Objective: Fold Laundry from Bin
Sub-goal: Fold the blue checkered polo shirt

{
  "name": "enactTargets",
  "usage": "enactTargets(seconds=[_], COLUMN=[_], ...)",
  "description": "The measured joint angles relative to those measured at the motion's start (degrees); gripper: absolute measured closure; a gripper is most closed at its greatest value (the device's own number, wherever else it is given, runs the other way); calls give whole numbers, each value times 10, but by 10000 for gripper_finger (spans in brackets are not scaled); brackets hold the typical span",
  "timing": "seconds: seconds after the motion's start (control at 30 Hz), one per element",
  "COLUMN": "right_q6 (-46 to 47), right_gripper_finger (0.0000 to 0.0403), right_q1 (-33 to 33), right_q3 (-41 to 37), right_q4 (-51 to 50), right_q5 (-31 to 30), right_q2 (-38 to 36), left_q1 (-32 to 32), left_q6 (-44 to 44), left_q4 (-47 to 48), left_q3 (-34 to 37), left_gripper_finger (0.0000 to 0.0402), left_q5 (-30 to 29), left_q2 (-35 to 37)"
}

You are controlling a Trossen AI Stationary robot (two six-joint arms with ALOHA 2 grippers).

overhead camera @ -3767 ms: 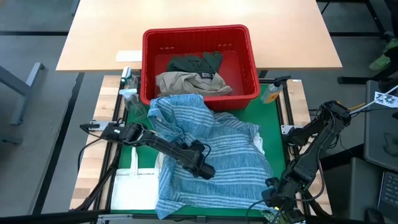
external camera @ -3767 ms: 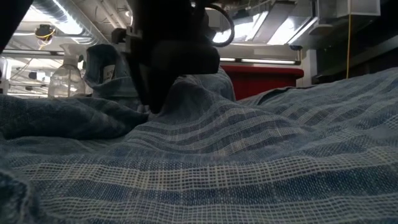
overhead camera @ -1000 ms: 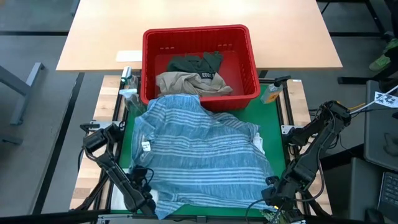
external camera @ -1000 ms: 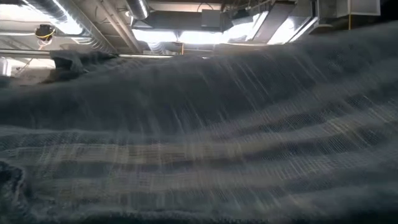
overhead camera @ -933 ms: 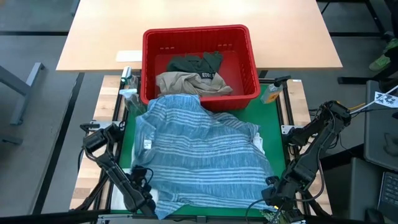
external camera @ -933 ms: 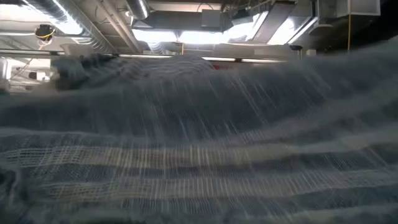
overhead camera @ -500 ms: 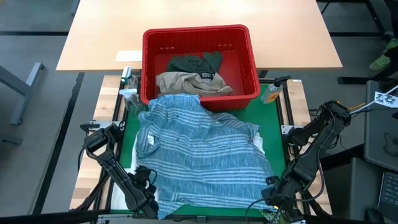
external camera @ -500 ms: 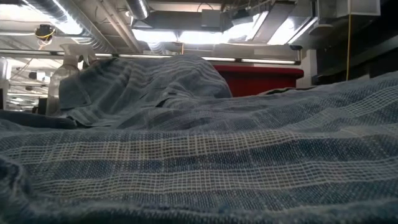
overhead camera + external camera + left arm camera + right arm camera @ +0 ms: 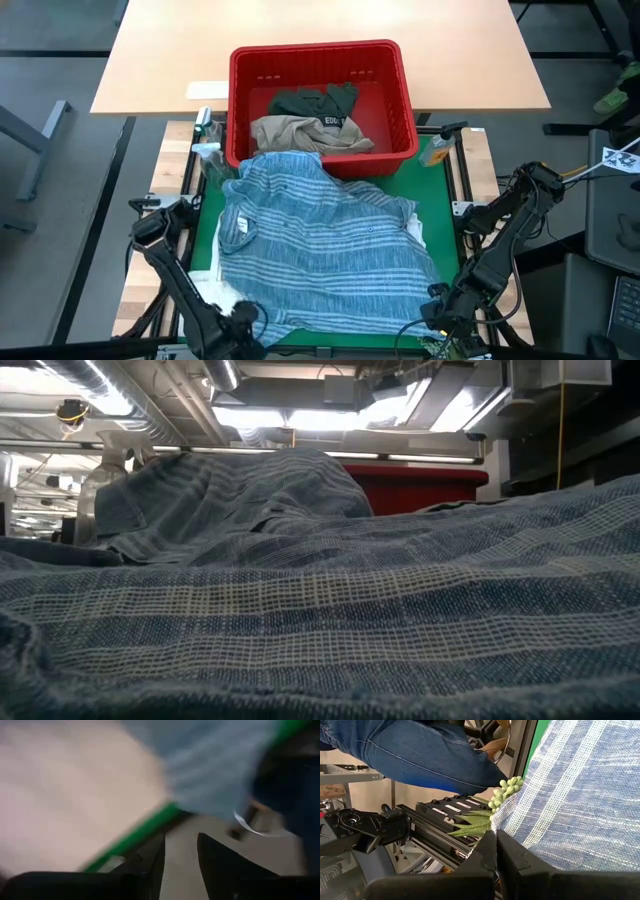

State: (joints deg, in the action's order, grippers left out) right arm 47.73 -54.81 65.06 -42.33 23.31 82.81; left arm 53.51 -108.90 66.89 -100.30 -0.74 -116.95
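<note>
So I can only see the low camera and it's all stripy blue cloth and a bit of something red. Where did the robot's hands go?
Observer: The left gripper sits at the table's near-left corner, off the striped shirt, holding nothing.
Child: And the other one?
Observer: The right gripper is parked at the near-right corner, fingers shut, empty.
Child: What's the red thing?
Observer: That's the bin. A tan garment and a dark green garment lie inside it.
</note>
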Motion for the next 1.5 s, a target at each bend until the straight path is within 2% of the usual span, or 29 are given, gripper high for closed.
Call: enactTargets(seconds=[0.17, 0.37, 0.53, 0.87, 1.1, 1.2, 1.27, 1.5], right_q6=[0, 0, 0, 0, 0, 0, 0, 0], right_gripper_finger=[403, 403, 403, 403, 403, 403, 403, 403], right_q1=[0, 0, 0, 0, 0, 0, 0, 0], right_q3=[0, 0, 0, 0, 0, 0, 0, 0], right_q4=[0, 0, 0, 0, 0, 0, 0, 0], right_q5=[0, -1, -2, -2, -2, -2, -2, -2], right_q2=[0, 0, 0, 0, 0, 0, 0, 0], left_q1=[5, 4, 4, -3, -17, -24, -27, -27], left_q6=[1, 14, 6, -5, -17, -30, -23, -24], left_q4=[-97, -110, -127, -251, -268, -265, -268, -266], left_q3=[11, 25, 47, 117, 152, 157, 156, 156], left_gripper_finger=[261, 209, 181, 170, 172, 186, 211, 358], left_q5=[-20, -28, -33, -39, -45, -42, -37, 3], left_q2=[0, 0, 0, -1, -1, -1, -1, -1])
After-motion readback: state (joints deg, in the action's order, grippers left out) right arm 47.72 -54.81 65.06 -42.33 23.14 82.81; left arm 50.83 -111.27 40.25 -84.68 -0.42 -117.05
